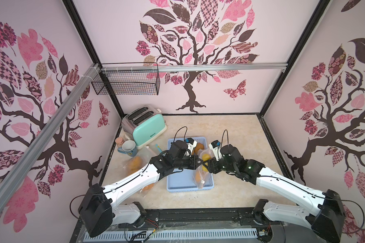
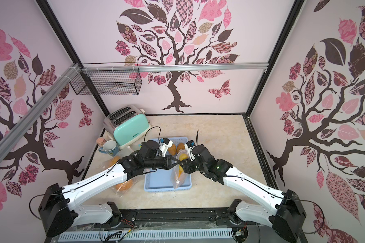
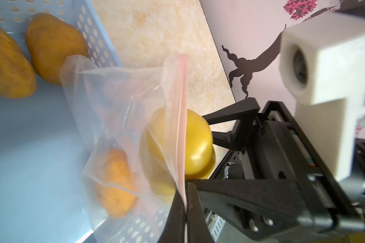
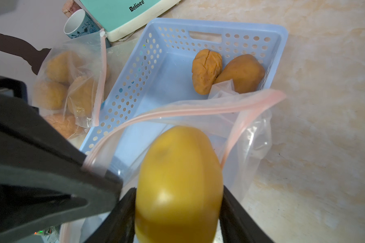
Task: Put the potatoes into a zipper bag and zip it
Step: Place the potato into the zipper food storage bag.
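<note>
A clear zipper bag with a pink zip strip stands in the blue basket. My left gripper is shut on the strip and holds the mouth up. One orange potato lies inside the bag. My right gripper is shut on a smooth yellow potato, which sits at the bag's open mouth. Two more potatoes lie loose in the basket's far corner. In both top views the grippers meet tip to tip over the basket.
A second clear bag holding several potatoes lies on the counter left of the basket, partly under my left arm. Behind it stand a mint toaster and a mug. A wire basket hangs on the back wall.
</note>
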`<act>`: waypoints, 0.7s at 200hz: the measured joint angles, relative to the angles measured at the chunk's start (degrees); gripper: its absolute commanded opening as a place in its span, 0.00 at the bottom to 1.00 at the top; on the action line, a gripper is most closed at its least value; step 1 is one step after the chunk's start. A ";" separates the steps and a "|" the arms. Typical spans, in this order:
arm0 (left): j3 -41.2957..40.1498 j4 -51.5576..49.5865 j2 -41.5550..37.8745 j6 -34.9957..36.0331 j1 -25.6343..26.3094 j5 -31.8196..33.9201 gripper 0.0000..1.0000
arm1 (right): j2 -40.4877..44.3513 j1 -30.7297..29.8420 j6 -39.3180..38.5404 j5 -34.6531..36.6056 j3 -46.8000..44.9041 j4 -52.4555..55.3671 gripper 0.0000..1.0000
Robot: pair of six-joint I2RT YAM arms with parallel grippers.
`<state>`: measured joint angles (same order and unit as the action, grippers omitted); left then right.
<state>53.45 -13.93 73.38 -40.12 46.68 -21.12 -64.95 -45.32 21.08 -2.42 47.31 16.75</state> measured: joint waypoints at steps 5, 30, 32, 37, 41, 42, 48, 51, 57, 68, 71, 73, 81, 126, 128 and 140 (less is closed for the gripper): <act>0.00 0.44 0.00 -0.24 0.09 -0.22 0.00 | -0.59 0.00 0.04 0.44 0.44 0.28 0.60; 0.37 0.44 0.00 -0.31 0.72 -0.33 0.00 | -3.50 0.00 0.61 2.95 2.80 1.64 0.59; 0.44 0.44 0.00 -0.28 0.79 -0.31 0.00 | -3.69 0.00 0.61 3.23 3.02 1.84 0.59; 0.50 0.46 0.00 -0.22 0.92 -0.28 0.00 | -4.11 0.00 0.81 3.93 3.37 2.12 0.59; 0.55 0.48 0.00 -0.20 0.96 -0.24 0.00 | -4.46 0.00 0.98 4.61 3.78 2.45 0.60; 0.57 0.48 -0.02 -0.20 0.96 -0.24 0.00 | -4.50 0.00 1.01 4.72 3.82 2.47 0.60; 0.61 0.50 -0.02 -0.17 1.01 -0.15 0.00 | -4.96 0.00 1.16 5.55 4.28 2.75 0.60; 0.61 0.52 0.00 -0.15 1.01 -0.13 0.00 | -5.14 -0.02 1.25 5.86 4.55 2.95 0.60; 0.61 0.50 -0.02 -0.15 1.01 -0.13 0.00 | -5.49 -0.11 1.46 6.14 4.96 3.28 0.60; 0.63 0.52 0.00 -0.13 0.98 -0.07 0.00 | -5.95 -0.15 2.03 6.12 5.62 3.69 0.61; 0.63 0.52 0.00 -0.11 0.98 -0.04 0.00 | -6.03 -0.15 2.27 5.99 5.73 3.74 0.61; 0.63 0.52 0.00 -0.11 1.01 -0.02 0.00 | -6.05 -0.15 2.34 5.86 5.75 3.72 0.62; 0.63 0.50 0.00 0.04 1.01 0.07 0.00 | -6.08 -0.15 2.89 4.81 5.79 3.61 0.65; 0.66 0.02 0.00 0.48 0.98 0.52 0.00 | -5.92 0.15 3.54 0.74 5.55 3.34 0.76; 0.66 0.02 0.00 0.48 0.98 0.52 0.00 | -5.90 0.17 3.56 0.70 5.53 3.37 0.76; 0.66 -0.15 -0.07 0.52 0.98 0.52 0.00 | -5.90 0.33 3.52 0.39 5.53 3.43 0.77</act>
<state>54.11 -14.09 73.32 -39.59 47.66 -20.60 -70.85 -44.99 24.60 -2.02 52.84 20.18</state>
